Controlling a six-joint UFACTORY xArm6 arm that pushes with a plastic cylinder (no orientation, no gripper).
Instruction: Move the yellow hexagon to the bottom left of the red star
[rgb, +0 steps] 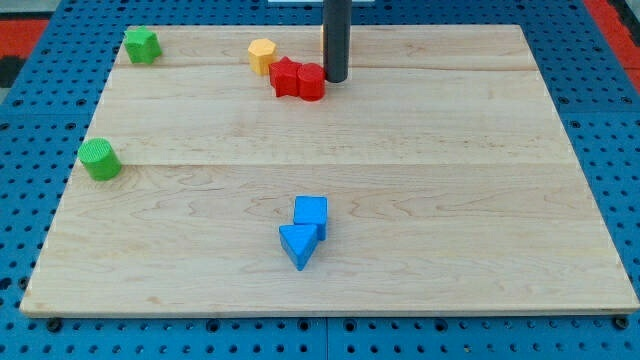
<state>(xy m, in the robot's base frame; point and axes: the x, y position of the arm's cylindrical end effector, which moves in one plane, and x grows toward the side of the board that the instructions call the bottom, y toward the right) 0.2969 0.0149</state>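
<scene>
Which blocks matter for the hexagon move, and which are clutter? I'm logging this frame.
Job:
yellow hexagon
red star
my tip, right of the red blocks

Lying about:
red cylinder
green star-like block
green cylinder
blue cube
blue triangle

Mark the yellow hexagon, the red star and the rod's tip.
yellow hexagon (262, 54), camera view, top face.
red star (286, 76), camera view, centre of its top.
my tip (335, 79), camera view, rod's very end, beside the red blocks.

I work in a lab test setup. My pale wooden worktop (420, 170) sits on a blue perforated mounting board (610, 110), with small coloured blocks scattered across it.
</scene>
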